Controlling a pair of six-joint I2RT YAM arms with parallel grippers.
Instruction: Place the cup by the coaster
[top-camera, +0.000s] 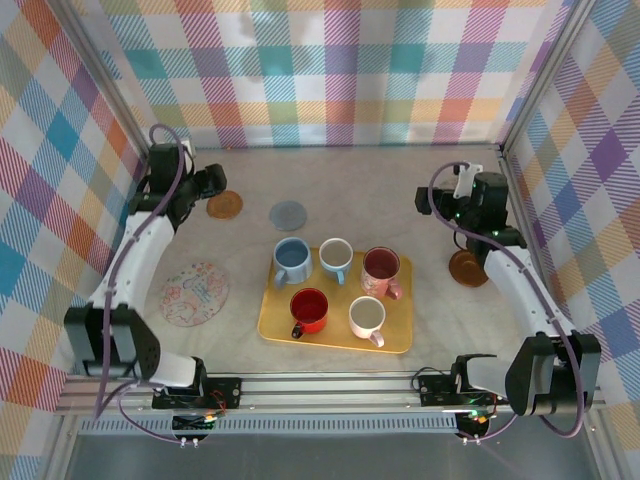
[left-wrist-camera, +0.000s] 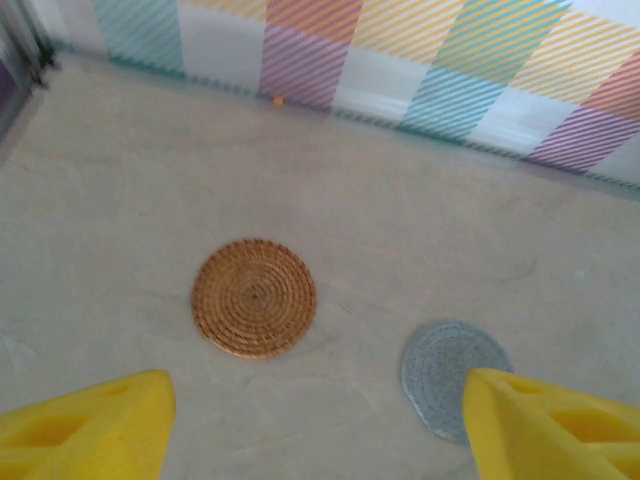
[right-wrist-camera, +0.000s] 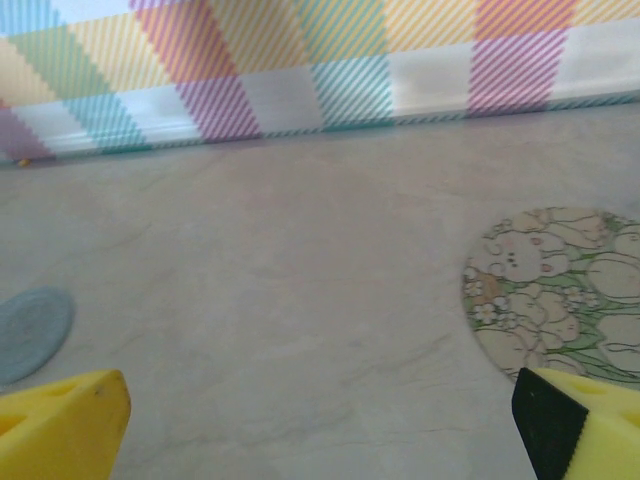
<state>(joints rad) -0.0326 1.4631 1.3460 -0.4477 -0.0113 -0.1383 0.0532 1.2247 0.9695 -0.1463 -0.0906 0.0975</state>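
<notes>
We judge that the step is reaching for a cup (top-camera: 292, 260): 1 claw should go above the yellow tray (top-camera: 330, 338), descend on a rim clear of the neighbours, and close gently. The left claw (left-wrist-camera: 315, 392) and the right claw (right-wrist-camera: 320, 395) are both released and empty. All 5 cups stand on the tray, in the middle of the worktop (top-camera: 400, 190), well apart from both claws and nearer.

In the left wrist view one finger (left-wrist-camera: 540, 425) of the left pincer (left-wrist-camera: 318, 388) hides part of the grey coaster (left-wrist-camera: 440, 365). In the right wrist view that coaster runs off the left edge. The bunny-print coaster (right-wrist-camera: 555, 290) runs off the right edge, its lower part behind a finger (right-wrist-camera: 600, 435). From above, the right arm (top-camera: 520, 285) covers part of the brown coaster (top-camera: 461, 269), and the drawing on the pink coaster (top-camera: 195, 293) is too small to read.
</notes>
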